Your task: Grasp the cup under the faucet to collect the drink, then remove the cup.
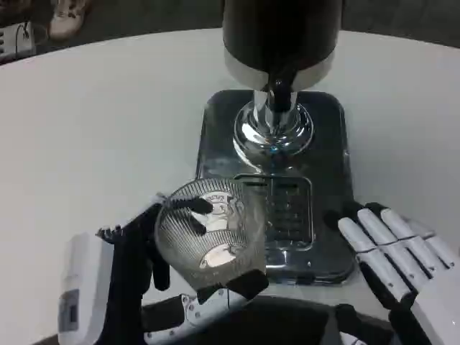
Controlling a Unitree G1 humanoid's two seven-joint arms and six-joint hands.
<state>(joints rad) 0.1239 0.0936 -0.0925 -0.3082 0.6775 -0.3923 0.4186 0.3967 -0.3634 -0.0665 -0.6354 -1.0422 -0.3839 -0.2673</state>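
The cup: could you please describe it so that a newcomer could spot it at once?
Start at the dark dispenser on its shiny base in the middle of the white table. Near the base's front left corner, the left hand holds the cup. It is the one clear, ribbed, round vessel, empty and left of the drip grate.
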